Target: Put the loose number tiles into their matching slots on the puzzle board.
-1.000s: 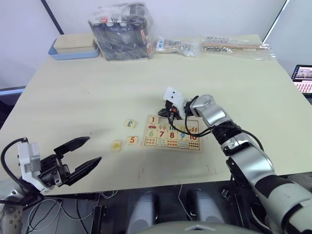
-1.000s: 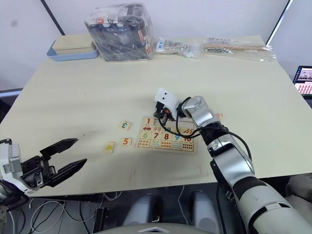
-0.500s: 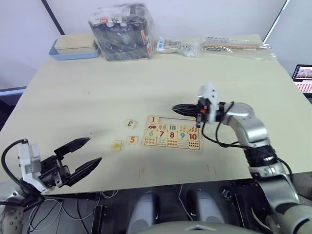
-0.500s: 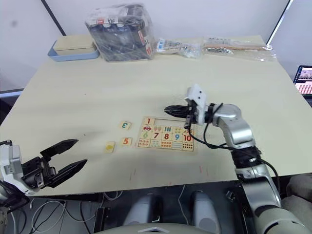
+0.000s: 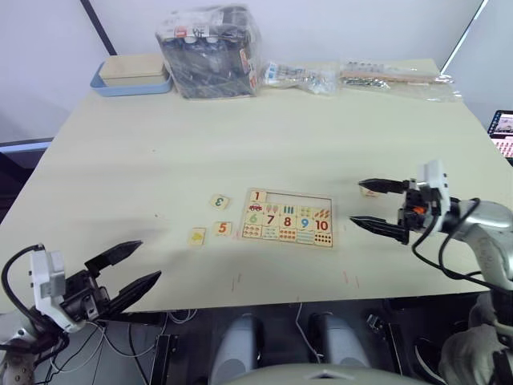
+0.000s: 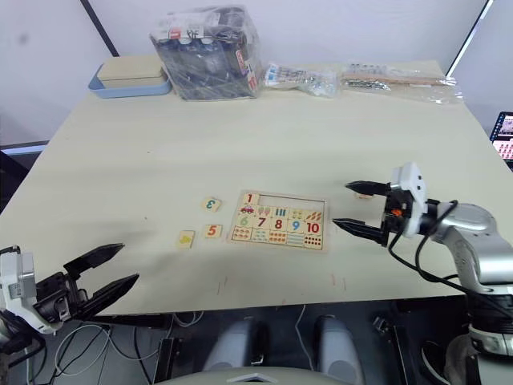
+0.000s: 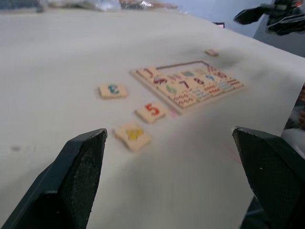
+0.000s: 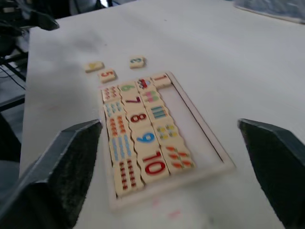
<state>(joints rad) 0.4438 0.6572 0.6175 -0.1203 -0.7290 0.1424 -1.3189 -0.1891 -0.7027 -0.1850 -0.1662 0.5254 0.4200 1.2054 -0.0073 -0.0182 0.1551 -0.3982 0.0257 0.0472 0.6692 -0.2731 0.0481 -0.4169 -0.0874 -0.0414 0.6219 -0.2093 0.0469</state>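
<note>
Both pincers gape empty: right point(image 5: 378, 205) beside the puzzle board point(image 5: 288, 219), left point(image 5: 124, 269) low.

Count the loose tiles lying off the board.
4: the 3 tile, 5 tile and yellow tile lie left of the board; one tile right, by the right claw.

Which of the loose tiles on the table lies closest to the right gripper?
The small tile just beyond the right gripper, right of the puzzle board; the other three lie left of it.
</note>
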